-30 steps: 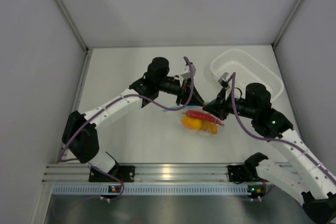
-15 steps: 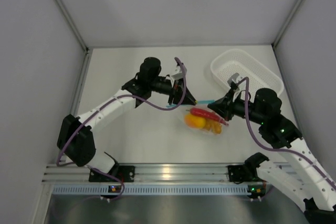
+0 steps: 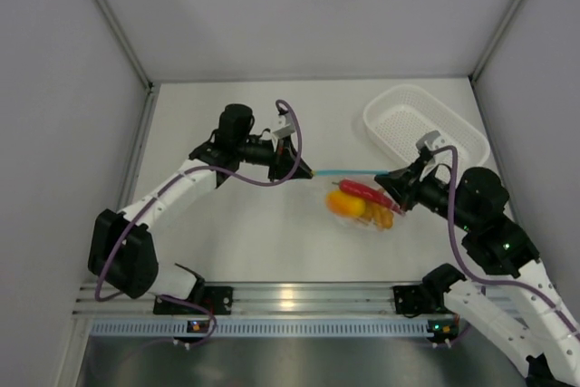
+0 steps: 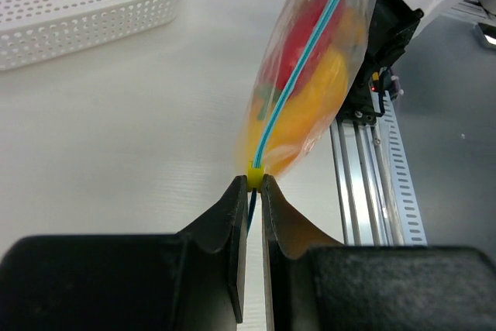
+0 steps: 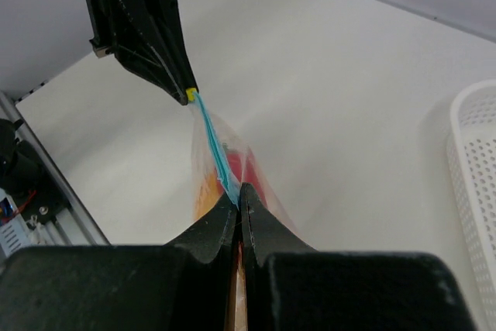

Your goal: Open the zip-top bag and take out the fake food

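From above, we see the bag held between the two arms near the middle of the counter, its blue strip stretched in a straight line. The left fingers pinch the strip's left end and the right fingers pinch its right end. The food sits inside the bag, a red chili lying over orange and yellow pieces. The white basket stands just behind the right fingers, apart from the bag.

In the left wrist view, we find the left fingers clamped on a small yellow slider at the strip's end, with only a thin gap between them. The bag rises away from them at a tilt, red and yellow food showing through the plastic. We cannot tell whether the bag touches the counter.

In the right wrist view, the right fingers are pressed together on the strip and the bag's top edge. The strip runs straight from them to the slider in the left fingers. The basket's corner shows at the right edge
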Robot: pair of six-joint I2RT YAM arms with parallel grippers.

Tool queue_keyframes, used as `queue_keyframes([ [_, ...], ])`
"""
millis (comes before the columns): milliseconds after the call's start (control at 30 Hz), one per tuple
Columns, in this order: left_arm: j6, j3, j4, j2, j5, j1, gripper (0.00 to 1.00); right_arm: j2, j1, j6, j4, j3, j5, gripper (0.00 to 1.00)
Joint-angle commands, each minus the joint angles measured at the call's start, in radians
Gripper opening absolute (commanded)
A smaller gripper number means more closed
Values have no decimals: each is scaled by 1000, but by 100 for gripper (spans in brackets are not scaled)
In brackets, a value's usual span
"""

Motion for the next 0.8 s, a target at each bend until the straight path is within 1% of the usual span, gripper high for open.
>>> queue_keyframes([
  [0,46,-35,-23,-48,-43,43,0,-65,10,29,54,70,104,0],
  [233,42,-59,-25,-50,-18,84,0,-79,10,33,34,92,108,0],
  [333,20,-52,-25,-47,14,84,0,-73,9,32,32,87,66,0],
  [367,12,-46,-25,-45,17,84,2,-70,9,33,35,83,52,0],
  [433,-1,-37,-24,-51,23,81,12,-70,10,33,51,63,20,0],
  [467,-6,-23,-25,-56,26,78,23,-73,9,32,55,55,9,0],
  [500,-11,-16,-25,-68,25,74,31,-73,10,30,64,43,-21,0],
  [533,-14,-3,-25,-73,17,61,35,-73,10,24,77,37,-41,0],
  [567,-15,6,-25,-79,8,57,43,-73,10,21,83,30,-58,0],
  [600,-17,15,-25,-84,0,51,46,-72,7,16,86,21,-90,0],
  [667,-18,47,-25,-82,-26,26,48,-70,10,4,92,15,-113,0],
  [733,-24,82,-25,-70,-39,-3,49,-59,10,-10,86,14,-150,0],
  [767,-24,92,-21,-68,-68,-14,49,-56,10,-16,80,14,-178,0],
])
